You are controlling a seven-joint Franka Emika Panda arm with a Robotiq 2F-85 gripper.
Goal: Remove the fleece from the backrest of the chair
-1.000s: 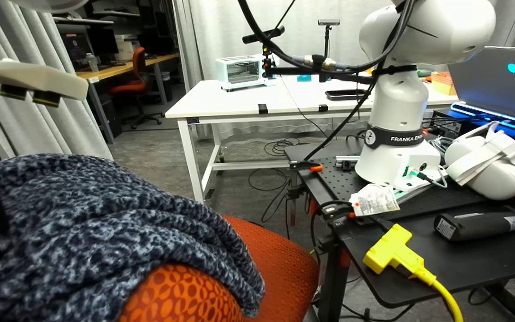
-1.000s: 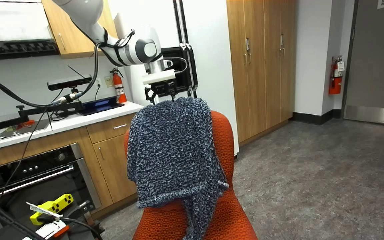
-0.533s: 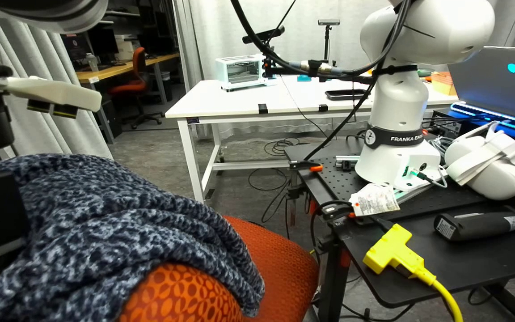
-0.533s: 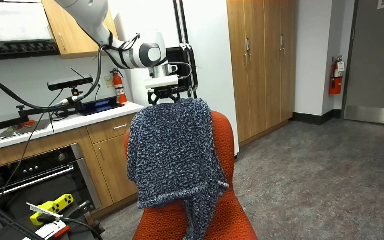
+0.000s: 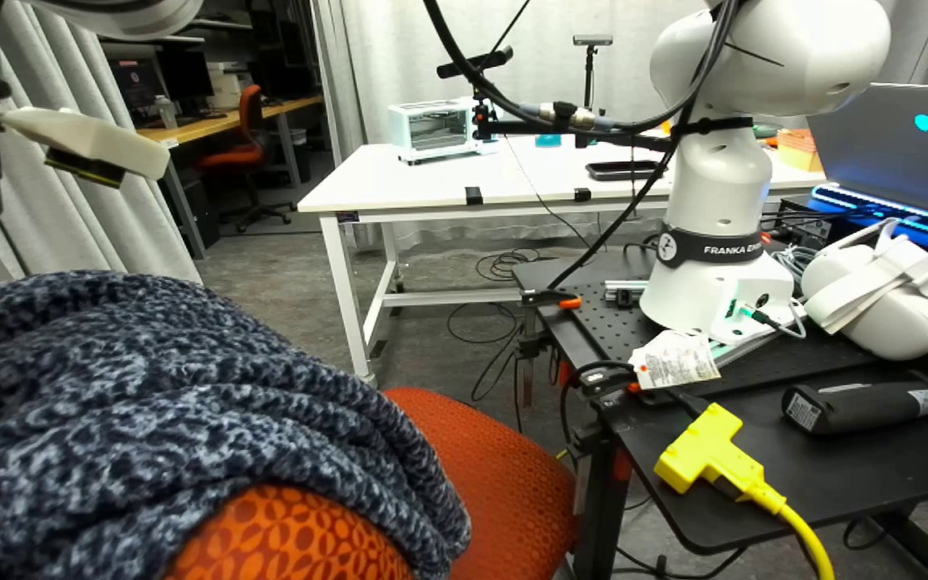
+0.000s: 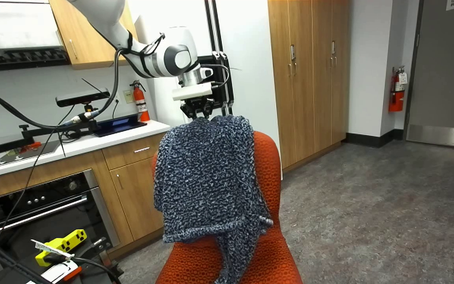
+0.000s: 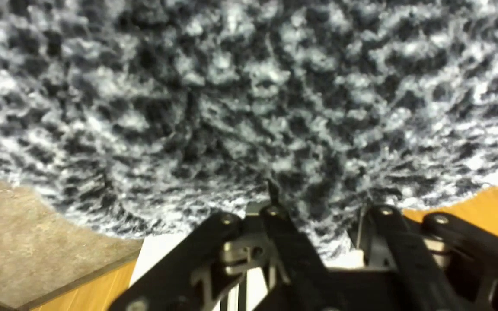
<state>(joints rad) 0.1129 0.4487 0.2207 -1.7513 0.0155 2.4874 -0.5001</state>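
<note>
- Fleece (image 6: pixel 207 177): this marled blue-grey, chunky knit is hanging over the top of the backrest (image 6: pixel 268 169) of the orange chair (image 6: pixel 278 260); a narrow end is trailing down over the seat (image 6: pixel 193 260) and running out of frame.
- Gripper (image 7: pixel 318 207): you are pinching a gathered fold at the top edge of the backrest, near the middle of the draped width; the jaws are pressing on cloth from both sides, though the depth of the bite is not showing.
- Stiffness (judged): you are probably handling a soft, limp, stretchy piece, whose loops are likely giving under load before the hem is following.
- Weight (judged): you are dealing with something fairly light, but the long hanging part is likely adding drag against the upholstery.
- Surface (judged): the coarse texture is offering good friction, so a thick fold is hardly risking a slip; a shallow pinch is risking snagged strands.
- Point of hold (judged): you are gripping in a sound place, since a top fold is favouring a straight lift clear of the backrest; if the fold is proving thin, a deeper bite here is serving you better than the trailing end.
</note>
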